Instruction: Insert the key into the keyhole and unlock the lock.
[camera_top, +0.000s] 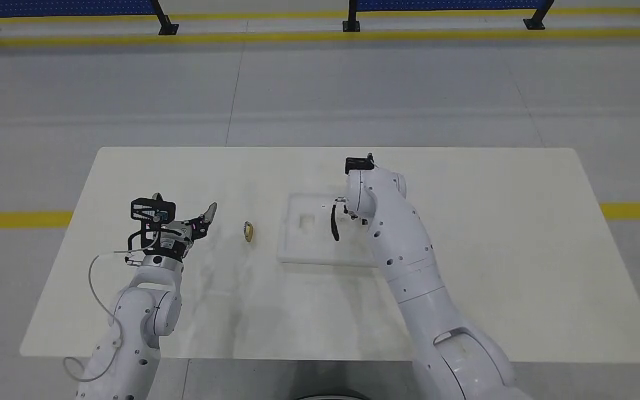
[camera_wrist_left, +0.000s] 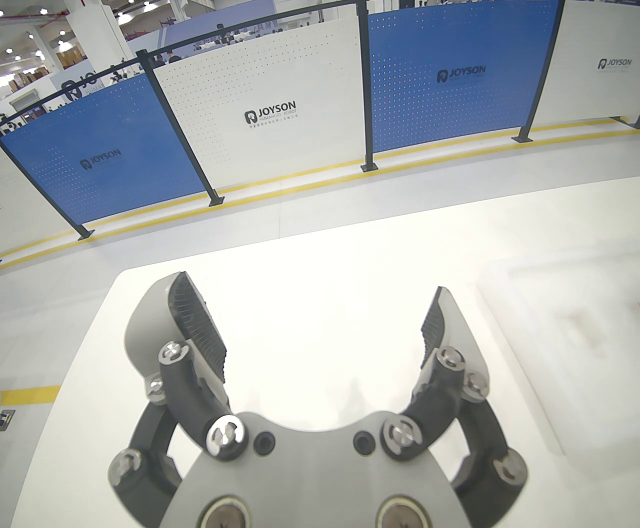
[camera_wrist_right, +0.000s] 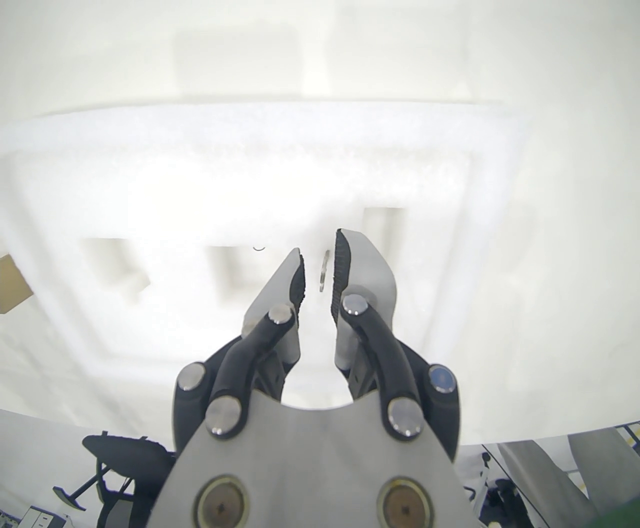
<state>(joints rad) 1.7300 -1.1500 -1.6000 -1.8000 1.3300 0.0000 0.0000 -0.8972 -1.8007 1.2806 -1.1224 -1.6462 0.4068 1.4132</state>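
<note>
A: Which step is in hand?

B: The pick-up of the key is judged to be in hand. The right gripper (camera_wrist_right: 320, 245) is held low over the white foam tray (camera_wrist_right: 150, 150), near its middle. The key (camera_wrist_right: 324, 272) is seen standing on edge between the fingers.

A: Is the key pinched?

B: Not visibly. The fingers are drawn close but narrowly parted, and a gap is left on at least 1 side of the key.

A: And the other hand?

B: The left gripper (camera_wrist_left: 311, 282) is spread wide, with nothing held, above the table (camera_top: 500, 250). The small brass-coloured lock (camera_top: 248, 232) lies between the 2, at 9 o'clock of the tray and near it.

A: What is called for next?

B: The fingers would need to be closed squarely on the key's flat faces, and the key lifted without being tipped. The lock would probably have to be steadied before insertion can be tried.
</note>
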